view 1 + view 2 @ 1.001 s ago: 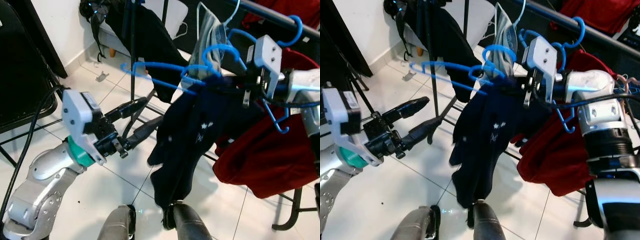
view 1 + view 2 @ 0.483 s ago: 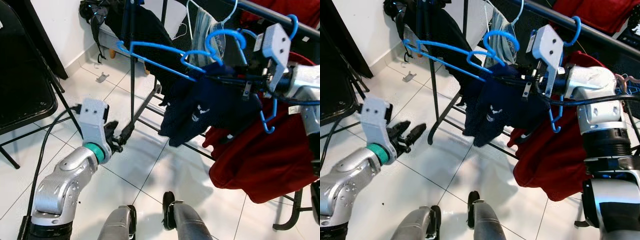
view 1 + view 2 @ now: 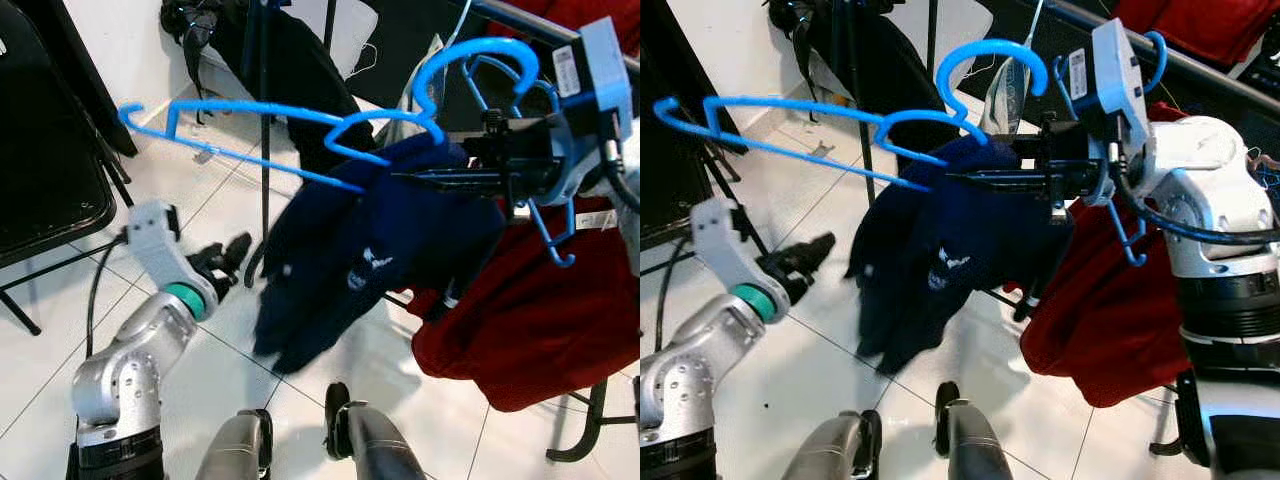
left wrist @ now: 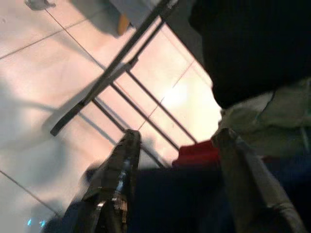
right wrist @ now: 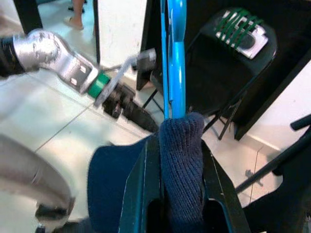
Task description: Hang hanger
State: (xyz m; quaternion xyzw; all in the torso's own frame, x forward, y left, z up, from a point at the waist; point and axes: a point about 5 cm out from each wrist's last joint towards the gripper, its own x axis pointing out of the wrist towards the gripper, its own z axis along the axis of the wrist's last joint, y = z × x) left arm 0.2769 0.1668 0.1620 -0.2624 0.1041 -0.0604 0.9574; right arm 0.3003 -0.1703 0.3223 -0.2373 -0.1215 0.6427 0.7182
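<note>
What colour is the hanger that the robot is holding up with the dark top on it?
Bright blue. The hanger shows best in the right eye view, held by the right gripper with the navy garment.

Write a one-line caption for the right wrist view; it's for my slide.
Right tool shut on navy garment on blue hanger, left arm beyond.

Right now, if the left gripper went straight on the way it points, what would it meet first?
Probably the dark blue garment hanging from the blue hanger: in the left wrist view it lies between the left gripper fingers. Depth is unclear, so the rack's legs might come first.
</note>
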